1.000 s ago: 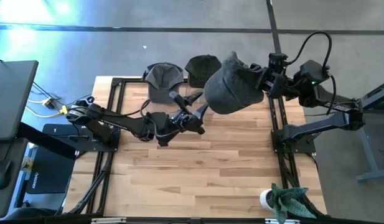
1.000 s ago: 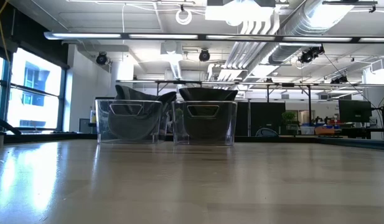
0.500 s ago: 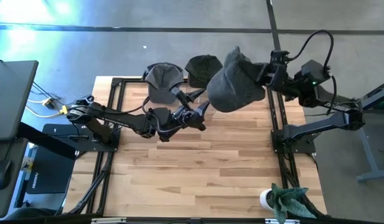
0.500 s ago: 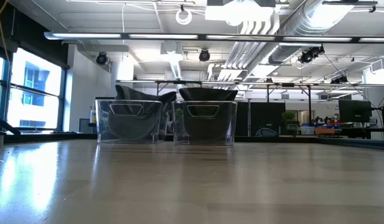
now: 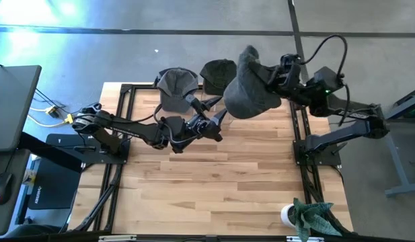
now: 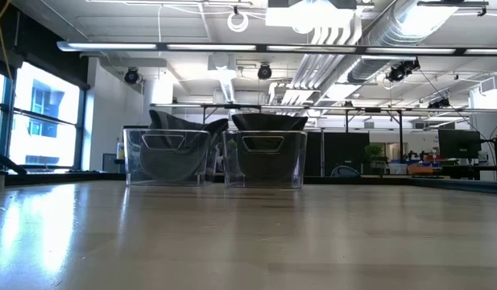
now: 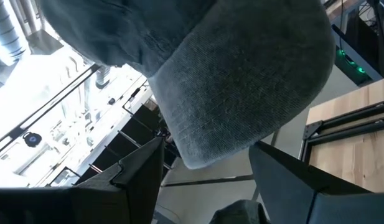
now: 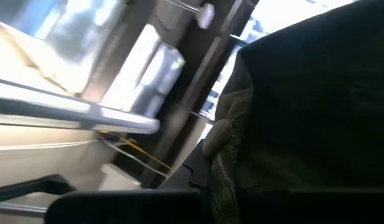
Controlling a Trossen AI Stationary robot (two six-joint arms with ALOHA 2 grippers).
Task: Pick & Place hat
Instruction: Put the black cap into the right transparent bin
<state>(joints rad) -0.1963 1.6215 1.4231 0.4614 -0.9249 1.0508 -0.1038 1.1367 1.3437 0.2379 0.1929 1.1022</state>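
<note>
A grey hat (image 5: 249,94) hangs in the air over the table's far right part, with my right gripper (image 5: 280,79) shut on it. Its brim (image 7: 241,81) fills the left wrist view. My left gripper (image 5: 219,121) is open just left of and below the hat. Its two fingers (image 7: 142,177) stand on either side of the brim's lower edge (image 7: 204,158); I cannot tell whether they touch it. Neither gripper shows in the low view. My right gripper holds the hat at its right-hand side (image 5: 274,84), coming in from the table's right and roughly level. The fingers pinch the hat's fabric between them. The hat is lifted clear of the table and tilted, crown toward the far edge.
Two clear bins (image 6: 171,157) (image 6: 264,157) stand side by side at the table's far edge, each with a dark hat in it (image 5: 177,82) (image 5: 217,69). A green plant in a white pot stands at the near right corner. Black frame rails (image 5: 123,134) run along both sides.
My right gripper has rolled and shifted a little toward the table's left, still shut on the hat. The hat has turned with it and moved slightly toward the bins, staying clear of the table.
</note>
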